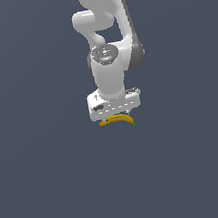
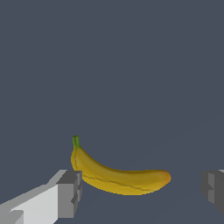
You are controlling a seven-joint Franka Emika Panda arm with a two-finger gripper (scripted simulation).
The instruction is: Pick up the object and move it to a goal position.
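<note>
The object, a small curved yellow banana [image 2: 118, 176] with a green stem tip and an orange-brown other end, lies on the dark grey floor. In the exterior view the banana [image 1: 117, 119] shows just under the white hand of the arm. My gripper [image 2: 142, 192] is open and low over it, one grey fingertip [image 2: 68, 192] close beside the stem end and the other near the picture's edge, well clear of the orange-brown end. In the exterior view the gripper [image 1: 116, 115] points straight down, and its fingertips are mostly hidden.
The plain dark grey floor [image 1: 54, 191] spreads all around. The white arm [image 1: 106, 40] rises above the hand. No other object shows in either view.
</note>
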